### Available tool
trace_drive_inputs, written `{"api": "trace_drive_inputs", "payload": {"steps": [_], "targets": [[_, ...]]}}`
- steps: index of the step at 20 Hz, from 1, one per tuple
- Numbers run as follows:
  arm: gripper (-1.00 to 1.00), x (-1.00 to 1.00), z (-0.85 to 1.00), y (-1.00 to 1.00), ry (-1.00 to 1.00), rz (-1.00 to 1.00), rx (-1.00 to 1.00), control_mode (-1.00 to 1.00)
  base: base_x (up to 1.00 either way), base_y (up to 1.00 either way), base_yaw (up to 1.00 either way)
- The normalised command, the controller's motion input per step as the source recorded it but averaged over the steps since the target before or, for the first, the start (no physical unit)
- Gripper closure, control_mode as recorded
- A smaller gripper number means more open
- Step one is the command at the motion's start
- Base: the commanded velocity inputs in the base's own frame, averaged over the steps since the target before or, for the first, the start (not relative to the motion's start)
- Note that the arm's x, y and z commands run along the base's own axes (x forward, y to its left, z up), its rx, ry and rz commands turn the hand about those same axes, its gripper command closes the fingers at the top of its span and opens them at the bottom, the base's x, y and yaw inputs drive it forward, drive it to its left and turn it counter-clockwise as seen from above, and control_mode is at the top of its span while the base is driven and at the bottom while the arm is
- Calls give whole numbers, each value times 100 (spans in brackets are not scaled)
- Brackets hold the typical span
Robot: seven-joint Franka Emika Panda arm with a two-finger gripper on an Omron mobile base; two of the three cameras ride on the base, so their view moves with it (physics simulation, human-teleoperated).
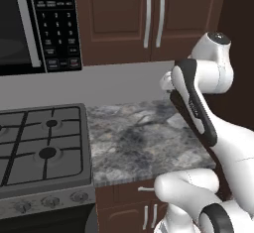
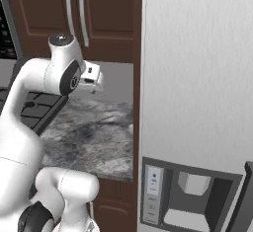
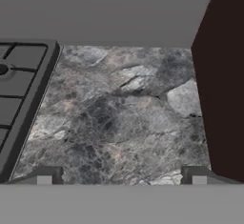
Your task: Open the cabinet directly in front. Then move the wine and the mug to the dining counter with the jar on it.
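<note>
The cabinet sits at the top centre of the left base view, both doors closed, handles side by side. Below it, the gripper hovers over the grey marbled counter beside the stove, jaws spread wide and grasping nothing.

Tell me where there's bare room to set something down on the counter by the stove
The grey marbled counter is bare from the stove on one side to the dark side panel on the other, and back to the wall. The open gripper hangs above its front edge. The stove's grates are bare too.
</note>
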Motion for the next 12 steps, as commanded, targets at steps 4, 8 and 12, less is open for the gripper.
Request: {"api": "trace_drive_inputs", "payload": {"steps": [4, 8, 12], "targets": [[-100, -66, 42, 0, -52, 4, 3, -100, 0, 0, 0], [-100, -63, 37, 0, -44, 4, 5, -100, 0, 0, 0], [-100, -59, 33, 0, -43, 1, 5, -100, 0, 0, 0]]}}
